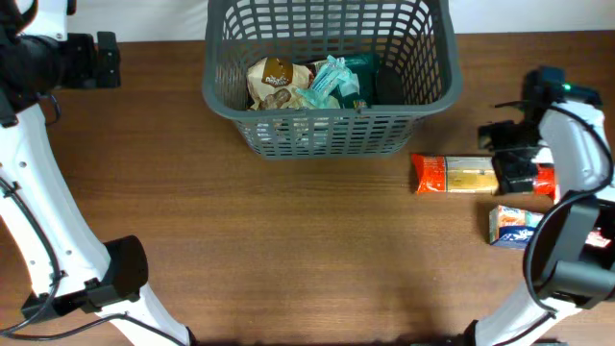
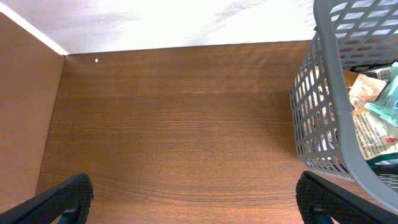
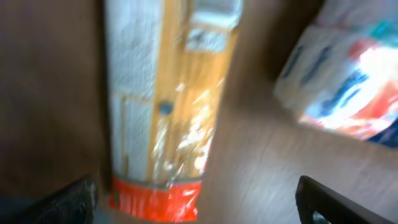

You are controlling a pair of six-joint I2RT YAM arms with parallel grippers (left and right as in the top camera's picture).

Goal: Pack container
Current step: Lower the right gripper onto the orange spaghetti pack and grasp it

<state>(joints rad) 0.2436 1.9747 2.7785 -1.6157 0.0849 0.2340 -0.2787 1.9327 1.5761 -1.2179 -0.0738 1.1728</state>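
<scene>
The container, a dark grey lattice basket (image 1: 327, 135), stands at the back middle of the table and holds several food packets (image 1: 298, 82). Its corner (image 2: 329, 112) fills the right of the left wrist view. My left gripper (image 1: 108, 60) hangs open at the far left over bare wood, and nothing lies between its fingers (image 2: 68, 199). My right gripper (image 1: 509, 154) is open just above a long orange and red pasta packet (image 1: 456, 175) lying right of the basket. In the right wrist view the packet (image 3: 161, 106) sits by the left finger (image 3: 68, 202), blurred.
A blue and white packet (image 1: 514, 226) lies on the wood near the right edge, just in front of the pasta packet, and shows again (image 3: 348, 81) at the upper right of the right wrist view. A pale wall (image 2: 186, 22) borders the table's back edge.
</scene>
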